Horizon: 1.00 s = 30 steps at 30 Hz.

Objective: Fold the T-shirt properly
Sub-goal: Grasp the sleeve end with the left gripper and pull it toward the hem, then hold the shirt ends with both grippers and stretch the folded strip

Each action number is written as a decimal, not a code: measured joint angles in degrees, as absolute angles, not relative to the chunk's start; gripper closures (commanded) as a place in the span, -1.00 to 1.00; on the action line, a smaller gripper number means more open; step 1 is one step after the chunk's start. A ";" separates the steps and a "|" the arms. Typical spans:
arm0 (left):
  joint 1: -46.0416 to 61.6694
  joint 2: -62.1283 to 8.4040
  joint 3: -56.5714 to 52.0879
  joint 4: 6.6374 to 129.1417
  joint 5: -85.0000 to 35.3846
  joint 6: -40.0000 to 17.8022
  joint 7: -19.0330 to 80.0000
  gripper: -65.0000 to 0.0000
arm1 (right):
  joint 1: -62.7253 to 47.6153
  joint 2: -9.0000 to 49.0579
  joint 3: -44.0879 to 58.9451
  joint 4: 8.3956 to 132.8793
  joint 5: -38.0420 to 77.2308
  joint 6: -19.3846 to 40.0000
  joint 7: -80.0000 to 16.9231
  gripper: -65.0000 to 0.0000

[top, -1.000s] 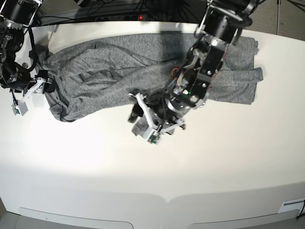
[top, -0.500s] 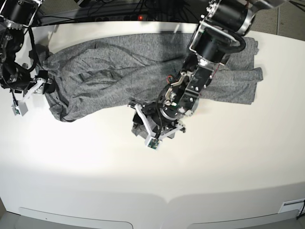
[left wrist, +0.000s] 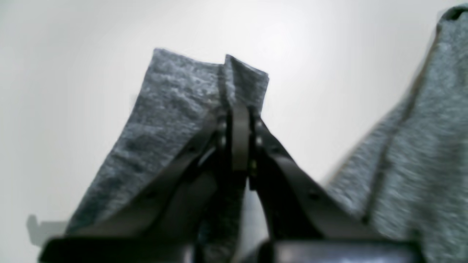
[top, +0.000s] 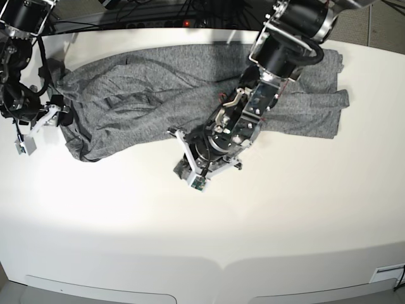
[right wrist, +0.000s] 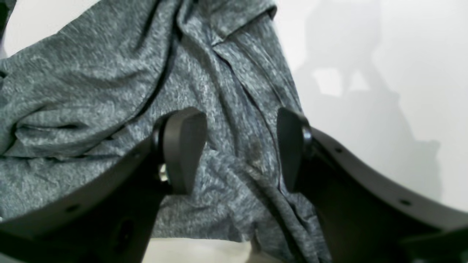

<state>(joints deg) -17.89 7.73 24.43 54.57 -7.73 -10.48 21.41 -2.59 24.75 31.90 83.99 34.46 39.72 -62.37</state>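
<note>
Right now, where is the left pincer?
In the base view the left pincer is near the table's middle, at the T-shirt's front edge. The left wrist view shows it shut on a fold of that grey cloth.

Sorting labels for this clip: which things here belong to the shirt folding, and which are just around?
Belongs to the job:
- T-shirt
- left gripper, fingers shut on a shirt end
- right gripper, open

Just around:
- white table
- cables behind the table
</note>
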 measured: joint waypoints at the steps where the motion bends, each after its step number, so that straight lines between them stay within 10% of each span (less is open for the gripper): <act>1: -17.72 7.64 24.43 55.96 -9.08 -10.35 23.24 1.00 | -2.59 24.75 31.90 83.99 34.39 39.75 -61.80 -0.07; 20: 7.07 -7.01 10.83 109.67 -11.42 -1.26 36.38 1.00 | -2.55 24.10 31.88 83.99 34.41 39.75 -59.77 -0.07; 30: 25.67 -12.25 -1.56 115.57 -13.23 -1.52 30.57 1.00 | -2.46 24.03 31.86 83.99 34.44 39.72 -59.40 -0.07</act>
<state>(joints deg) 25.67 -12.25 -1.56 115.57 -13.23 -1.52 30.57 -2.46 24.03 31.86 83.99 34.44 39.72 -59.40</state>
